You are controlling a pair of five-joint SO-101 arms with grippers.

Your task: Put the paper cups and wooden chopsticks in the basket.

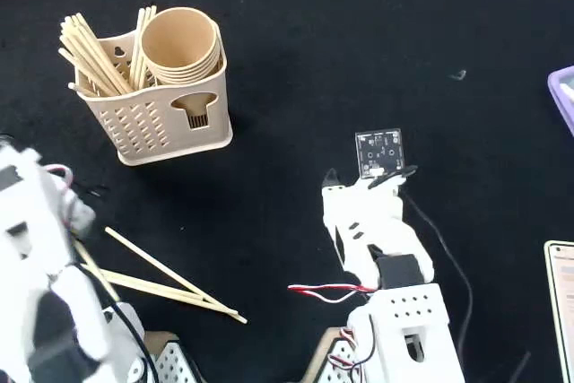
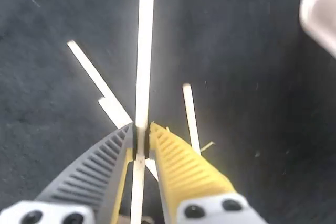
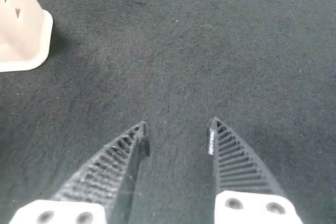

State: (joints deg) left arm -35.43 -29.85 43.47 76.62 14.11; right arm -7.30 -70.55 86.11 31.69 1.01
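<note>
Pinching a slim, pale wooden chopstick [image 2: 144, 51] — the ridged left hand [image 2: 141, 130].

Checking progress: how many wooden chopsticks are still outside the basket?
4. One chopstick is clamped in the left gripper; three chopsticks lie on the table beside it. The left arm may hide more.

Bright, even overhead light soaks into the matte black desk [image 1: 296, 69], the basket [image 1: 143, 123] at 10 o'clock throws just a soft shadow hugging its base, the white left arm [image 1: 27, 248] at 7 o'clock and the gripped chopstick [image 2: 144, 51] bleach near-white.
</note>
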